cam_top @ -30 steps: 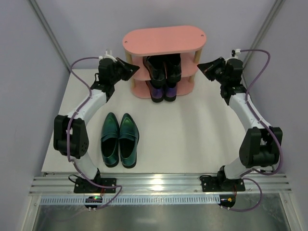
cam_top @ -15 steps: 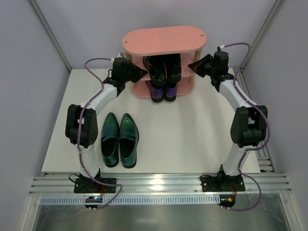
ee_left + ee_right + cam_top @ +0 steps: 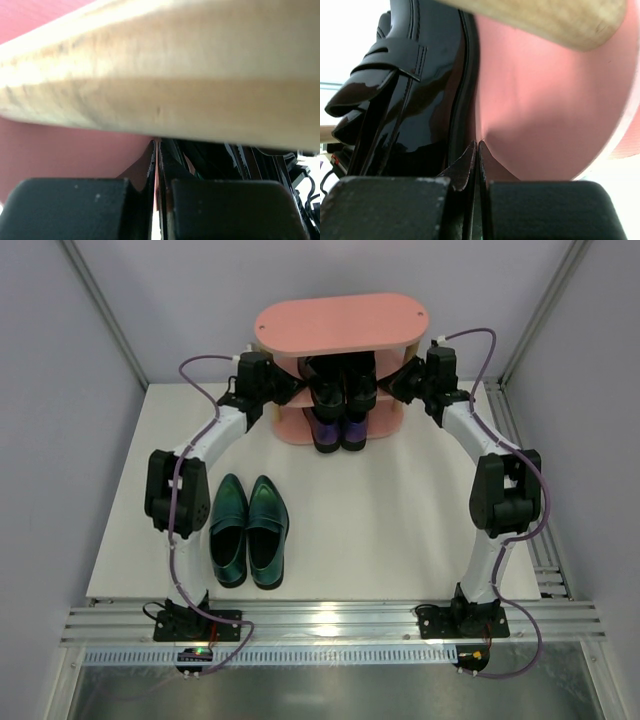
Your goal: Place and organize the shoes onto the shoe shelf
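The pink shoe shelf stands at the table's far middle. A black pair of shoes sits on its middle tier and a purple pair on the bottom tier, heels sticking out the front. A teal-green pair lies side by side on the table, front left. My left gripper is shut and empty, its tips at the shelf's left end, right under a wooden post. My right gripper is shut and empty, its tips against the pink board beside a black shoe.
The white table is bounded by grey walls left, right and behind. A metal rail runs along its near edge, carrying both arm bases. Both arms arch round the shelf from either side.
Both arms have swung inward from the table's sides. Their shut tips now sit inside the shelf's two ends. The shoes have not moved.
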Motion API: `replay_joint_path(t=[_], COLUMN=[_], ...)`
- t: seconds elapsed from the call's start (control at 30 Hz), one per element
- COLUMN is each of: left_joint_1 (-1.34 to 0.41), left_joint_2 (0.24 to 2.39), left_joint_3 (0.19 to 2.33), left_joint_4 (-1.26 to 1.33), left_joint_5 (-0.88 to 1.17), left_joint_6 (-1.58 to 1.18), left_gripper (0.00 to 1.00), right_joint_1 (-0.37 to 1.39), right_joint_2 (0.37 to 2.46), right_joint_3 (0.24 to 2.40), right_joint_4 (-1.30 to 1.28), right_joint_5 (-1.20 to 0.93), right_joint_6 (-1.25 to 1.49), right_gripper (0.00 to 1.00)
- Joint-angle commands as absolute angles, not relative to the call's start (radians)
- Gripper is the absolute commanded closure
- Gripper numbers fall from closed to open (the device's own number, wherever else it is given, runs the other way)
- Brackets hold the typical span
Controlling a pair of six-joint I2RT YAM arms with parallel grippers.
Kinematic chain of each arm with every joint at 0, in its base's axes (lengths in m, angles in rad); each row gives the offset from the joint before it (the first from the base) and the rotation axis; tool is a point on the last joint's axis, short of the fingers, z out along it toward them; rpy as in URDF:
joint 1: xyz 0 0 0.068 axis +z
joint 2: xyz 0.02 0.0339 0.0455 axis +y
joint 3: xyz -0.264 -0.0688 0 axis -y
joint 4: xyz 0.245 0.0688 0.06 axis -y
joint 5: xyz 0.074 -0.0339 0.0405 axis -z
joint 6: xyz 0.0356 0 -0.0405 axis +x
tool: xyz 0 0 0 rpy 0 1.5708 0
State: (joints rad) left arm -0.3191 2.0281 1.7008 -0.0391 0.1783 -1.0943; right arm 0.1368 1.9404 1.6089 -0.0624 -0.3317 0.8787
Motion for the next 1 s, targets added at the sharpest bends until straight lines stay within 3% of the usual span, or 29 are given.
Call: replay_joint_path(t=[0.0, 0.57, 0.97], left_joint_1=[-0.325, -0.325, -0.31], left_joint_2=[2.054, 2.134, 2.07], left_joint_3=[1.753, 1.845, 1.777], left_joint_4=[-0.031, -0.044, -0.005], left_joint_5=[0.186, 0.207, 0.213], left_joint_6=[-1.092, -1.118, -1.092], left_gripper=[1.0, 1.0, 1.0], right_joint_1=[0.144, 0.15, 0.147], right_joint_2=[1.925, 1.899, 1.847], right_joint_3=[1.6, 1.552, 1.5], right_joint_4=[-0.034, -0.011, -0.006], right_joint_5=[-0.348, -0.362, -0.361], right_joint_6=[0.867, 0.877, 0.867], right_gripper=[0.96, 0.96, 0.96])
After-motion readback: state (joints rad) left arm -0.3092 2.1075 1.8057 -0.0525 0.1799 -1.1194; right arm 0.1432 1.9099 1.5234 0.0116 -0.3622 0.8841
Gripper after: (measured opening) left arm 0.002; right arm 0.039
